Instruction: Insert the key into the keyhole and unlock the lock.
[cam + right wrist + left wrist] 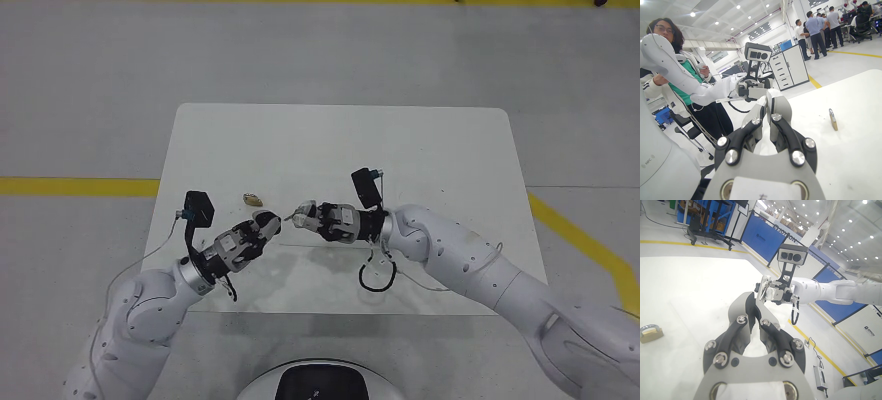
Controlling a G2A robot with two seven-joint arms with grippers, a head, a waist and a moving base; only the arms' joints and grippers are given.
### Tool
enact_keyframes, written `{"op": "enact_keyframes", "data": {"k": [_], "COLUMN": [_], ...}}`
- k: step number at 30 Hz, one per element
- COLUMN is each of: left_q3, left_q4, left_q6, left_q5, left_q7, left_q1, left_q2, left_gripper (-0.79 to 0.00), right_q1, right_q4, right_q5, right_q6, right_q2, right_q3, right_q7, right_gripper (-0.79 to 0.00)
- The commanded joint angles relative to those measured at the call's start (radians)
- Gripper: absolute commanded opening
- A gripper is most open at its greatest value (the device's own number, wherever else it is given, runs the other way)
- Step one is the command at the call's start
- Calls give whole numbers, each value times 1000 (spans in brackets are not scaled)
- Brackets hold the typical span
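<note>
A brass padlock [253,199] with a silver shackle lies on the white table [430,150], also seen as the padlock [651,333] and the padlock [833,119]. My right gripper [306,212] hovers above the table's middle, shut on a small silvery key [294,214] that sticks out toward the left arm. The right gripper [763,289] shows that key [765,291] between its fingertips. My left gripper [268,226] is shut, with nothing visible between its pads, just short of the key's tip. The left gripper [754,298] and right gripper [769,100] face each other closely.
A black cable loop [376,277] hangs under the right wrist near the table's front edge. The padlock lies just beyond the left gripper, toward the table's left side. Bare tabletop spreads to the back and right.
</note>
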Motion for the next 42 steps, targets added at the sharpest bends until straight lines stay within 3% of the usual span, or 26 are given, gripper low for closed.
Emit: {"op": "enact_keyframes", "data": {"k": [1,3,4,5,11,21,27,30,33,37,42], "left_q3": [-2,-2,-1,0,3,12,17,20,19,19,18], "left_q4": [0,1,4,7,12,7,3,4,4,7,10], "left_q6": [0,-4,-7,-12,-27,-42,-54,-58,-62,-64,-64], "left_q5": [-3,-5,-7,-6,2,17,28,25,15,10,5], "left_q7": [0,-1,-5,-11,-14,-17,-20,-21,-24,-26,-29], "left_q1": [1,3,3,3,3,4,4,2,-1,-4,-10], "left_q2": [1,1,2,3,5,8,11,11,13,14,16], "left_gripper": [-785,-782,-600,-514,-480,-570,-517,-529,-600,-779,-785], "right_q1": [4,7,8,10,17,35,43,45,46,48,51], "right_q4": [0,1,2,3,3,7,13,12,13,13,15], "right_q5": [-3,-6,-9,-11,-27,-24,-16,-11,-3,10,27], "right_q6": [0,0,0,0,0,0,0,0,0,0,0], "right_q2": [1,2,3,3,6,2,-3,-6,-8,-11,-14], "right_q3": [-7,-12,-14,-16,-32,-64,-74,-74,-74,-74,-74], "right_q7": [-7,-18,-23,-30,-53,-57,-45,-31,-15,7,28], "right_gripper": [-785,-785,-785,-785,-785,-785,-785,-785,-785,-785,-785]}}
